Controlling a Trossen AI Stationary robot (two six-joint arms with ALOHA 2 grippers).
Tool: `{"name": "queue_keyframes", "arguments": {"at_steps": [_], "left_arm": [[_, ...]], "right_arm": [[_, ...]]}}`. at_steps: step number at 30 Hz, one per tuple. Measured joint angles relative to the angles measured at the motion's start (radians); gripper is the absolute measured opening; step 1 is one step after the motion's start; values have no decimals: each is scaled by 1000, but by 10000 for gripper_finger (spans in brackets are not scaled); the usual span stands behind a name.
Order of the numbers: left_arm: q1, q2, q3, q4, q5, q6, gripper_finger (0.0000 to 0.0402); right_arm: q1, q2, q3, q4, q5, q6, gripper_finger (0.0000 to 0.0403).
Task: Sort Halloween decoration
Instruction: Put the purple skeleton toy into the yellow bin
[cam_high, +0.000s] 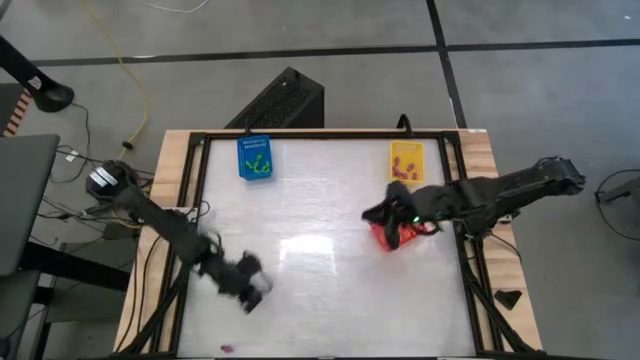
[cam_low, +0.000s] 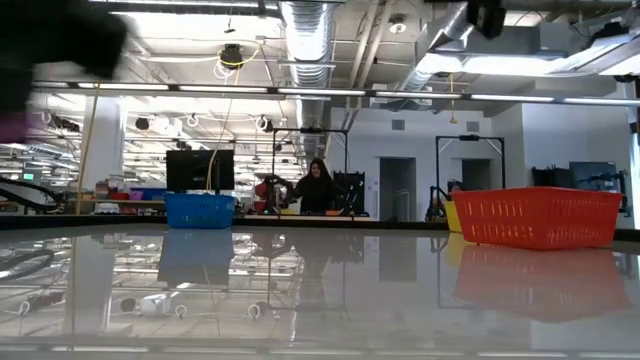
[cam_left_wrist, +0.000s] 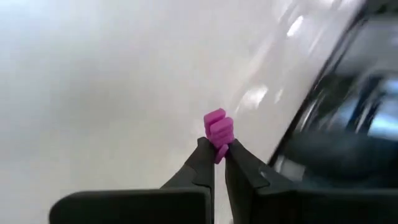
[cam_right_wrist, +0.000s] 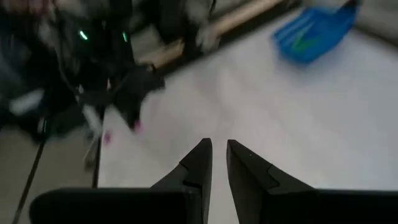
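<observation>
While the left gripper (cam_left_wrist: 219, 163) sits near the table's front-left part, its fingers are clamped on a small purple decoration piece (cam_left_wrist: 217, 130), which sticks out straight past the fingertips, long axis roughly in line with the fingers, ribbed end pointing away from the wrist. Right gripper (cam_right_wrist: 219, 163) hangs over the red basket (cam_high: 392, 236) at the right side, fingers nearly together with a narrow gap, nothing between them. Another purple bit (cam_high: 226, 349) lies at the table's front edge.
</observation>
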Motion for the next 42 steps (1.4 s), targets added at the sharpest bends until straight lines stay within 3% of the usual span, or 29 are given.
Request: {"name": "queue_keyframes", "arguments": {"at_steps": [2, 4, 9, 12, 16, 18, 25, 29, 30, 32, 35, 42], "left_arm": [[124, -58, 0, 41, -56, 175, 1], [272, -83, 0, 132, -37, 332, 1], [661, 14, 35, 473, 204, 563, 0], [832, 159, 167, 527, 340, 662, 2], [943, 414, 469, 520, 529, 758, 3], [959, 532, 646, 494, 572, 803, 3], [989, 917, 1306, 25, 529, 1002, 2], [988, 1149, 1670, -164, 499, 1022, 1], [988, 1180, 1677, -112, 501, 995, 1], [989, 1180, 1570, 77, 499, 863, 1], [991, 1185, 1496, 115, 420, 793, 1], [980, 1197, 1480, 185, 395, 782, 0]], "right_arm": [[9, -62, 0, 2, 80, -5, 82], [23, -119, 0, 3, 144, -19, 82], [64, -232, 0, 28, 235, -42, 82], [103, -273, 1, 45, 284, -77, 82], [158, -306, 1, 40, 390, -93, 82], [178, -317, 1, 40, 428, -94, 82], [239, -338, 1, 42, 495, -117, 82], [266, -341, 1, 48, 528, -143, 82], [272, -344, 1, 44, 531, -145, 82], [285, -349, 0, 48, 532, -146, 82], [304, -356, 0, 47, 534, -145, 82], [334, -358, 0, 49, 547, -146, 82]]}}
